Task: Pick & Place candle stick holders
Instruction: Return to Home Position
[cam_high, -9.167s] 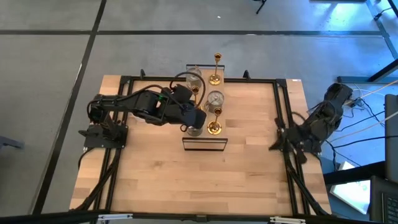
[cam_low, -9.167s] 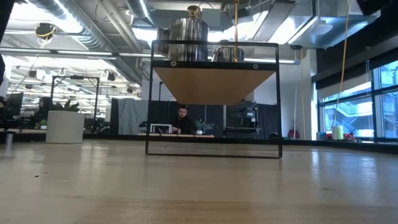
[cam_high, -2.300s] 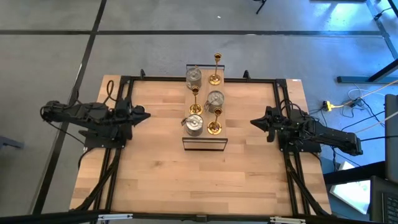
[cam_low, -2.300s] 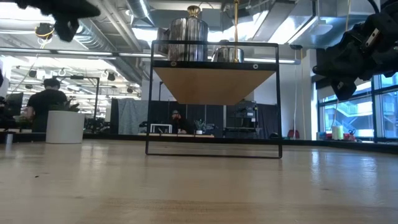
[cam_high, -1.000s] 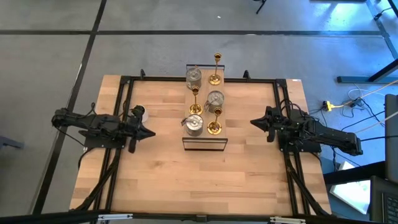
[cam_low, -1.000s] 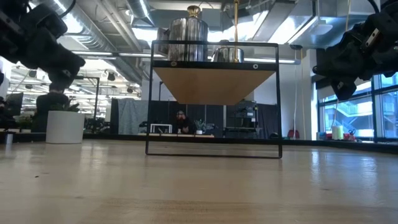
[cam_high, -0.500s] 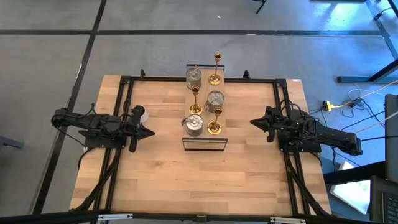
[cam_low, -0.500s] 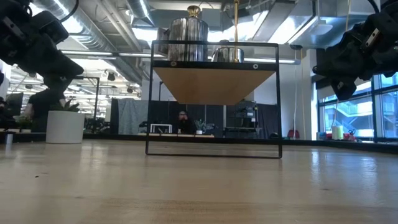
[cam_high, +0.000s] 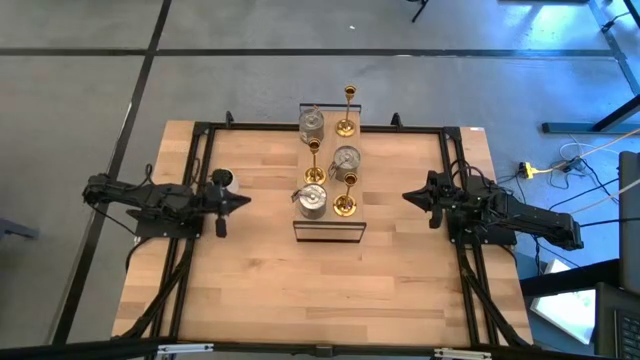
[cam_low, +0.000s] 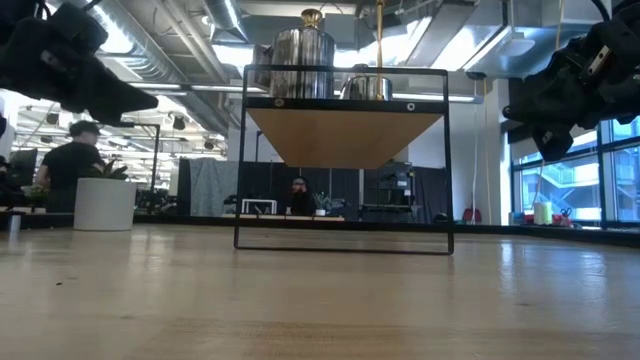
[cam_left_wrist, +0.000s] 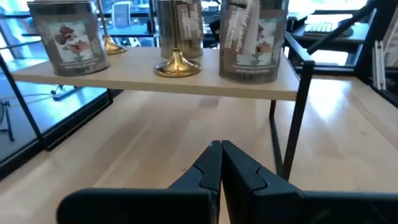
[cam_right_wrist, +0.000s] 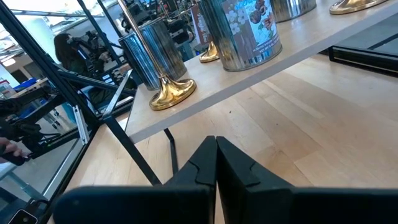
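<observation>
Three slim gold candlesticks (cam_high: 346, 196) and three squat silver holders (cam_high: 313, 200) stand by their bases on a small raised shelf (cam_high: 328, 228) at the middle of the table's far half. In the left wrist view a gold base (cam_left_wrist: 177, 65) and silver holders (cam_left_wrist: 252, 40) show on the shelf board. My left gripper (cam_high: 243, 200) is shut and empty left of the shelf, pointing at it. My right gripper (cam_high: 406, 197) is shut and empty right of the shelf. It also shows shut in its own wrist view (cam_right_wrist: 216, 155).
A small white pot (cam_high: 218, 179) stands on the table just beyond my left gripper. The shelf has a black wire frame with thin legs (cam_low: 243, 160). Black rails (cam_high: 200, 150) run along the table's left and right sides. People show in the room behind (cam_low: 70, 165).
My left gripper has tipped up from slanting down to level. It now points toward the shelf, a little farther from the table's far edge. It stays shut.
</observation>
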